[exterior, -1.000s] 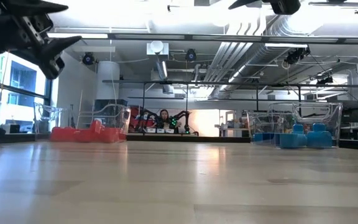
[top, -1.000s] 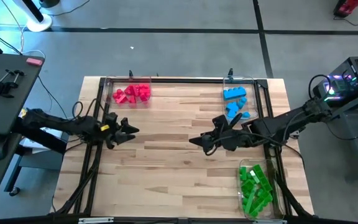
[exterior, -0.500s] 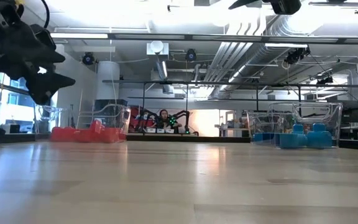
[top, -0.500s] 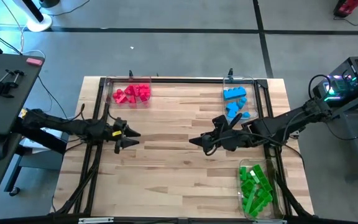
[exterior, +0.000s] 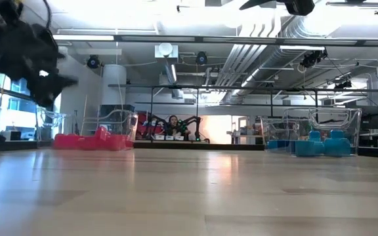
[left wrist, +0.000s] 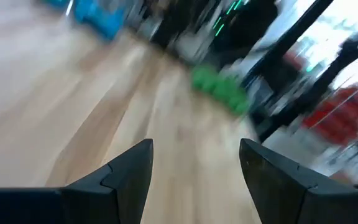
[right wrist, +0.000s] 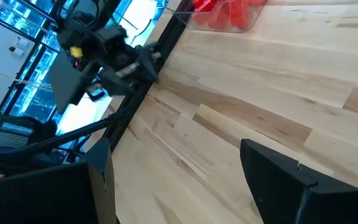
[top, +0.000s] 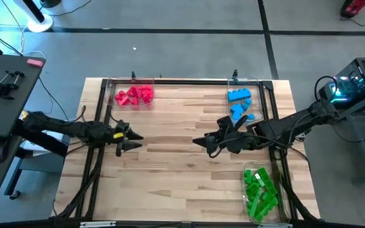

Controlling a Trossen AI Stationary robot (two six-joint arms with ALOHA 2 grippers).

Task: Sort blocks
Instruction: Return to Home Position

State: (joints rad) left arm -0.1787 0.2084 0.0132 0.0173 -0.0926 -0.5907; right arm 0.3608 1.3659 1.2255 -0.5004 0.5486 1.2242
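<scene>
- Blocks lie sorted by colour in three clear trays (top: 256, 88) on the worktop (top: 170, 177). The red blocks (top: 135, 95) are at the far edge (far from the low camera), toward the far left corner. The blue blocks (top: 239, 104) are in the far right corner. The green blocks (top: 259, 190) are in the near right corner, along the right edge.
- The left gripper (top: 134, 140) hangs above the worktop a little in from the left edge, well apart from the red blocks. Its fingers are apart and hold nothing.
- The right gripper (top: 203, 147) hangs above the middle of the worktop, more toward the centre than the blue and green trays. Its fingers are partly apart and hold nothing.
- The two grippers point at each other across a strip of bare wood.
- A black frame (top: 170, 81) runs along the far edge and down both side edges. The right arm crosses the frame's right rail between the blue tray and the green tray. The left arm crosses its left rail.
- The worktop is made of pale wooden planks with some darker streaks. In the low view it reflects the ceiling light.
- Beside the left edge stands a dark side desk (top: 5, 88). The floor (top: 170, 50) around is grey with dark lines.
- Beyond the far edge the low view shows a large room with pipes and ducts (exterior: 274, 33) under the ceiling. A person (exterior: 173, 123) is far behind.
</scene>
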